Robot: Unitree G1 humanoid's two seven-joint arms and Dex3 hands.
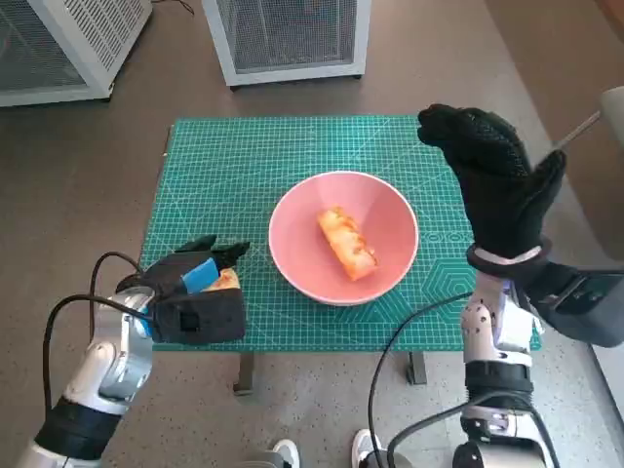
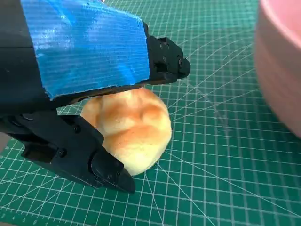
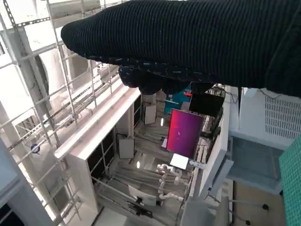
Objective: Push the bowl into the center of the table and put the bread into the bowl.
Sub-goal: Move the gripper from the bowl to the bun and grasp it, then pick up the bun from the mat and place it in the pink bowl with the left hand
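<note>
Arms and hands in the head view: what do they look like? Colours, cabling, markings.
Left hand: black, boxy, blue tape on its back, on a pale silver forearm with black cables looping beside it. Right hand: black knitted glove with a pale band at the wrist, over a pale forearm with black cables and a dark grey block beside it.

A mat (image 1: 244,175) covers the top of the table (image 1: 246,369). A bowl (image 1: 343,237) stands on the mat, near its middle. One piece of bread (image 1: 347,244) lies inside the bowl. A second bread roll (image 2: 129,127) lies on the mat to the left of the bowl, near the front left corner, apart from the bowl. The left hand (image 1: 195,292) sits over this roll, with fingers (image 2: 75,150) on either side of it. The right hand (image 1: 492,175) is raised above the right edge of the table, to the right of the bowl and clear of it. Two cabinets (image 1: 288,39) stand on the floor behind the table. Shoes (image 1: 283,453) show on the floor in front of the table.
</note>
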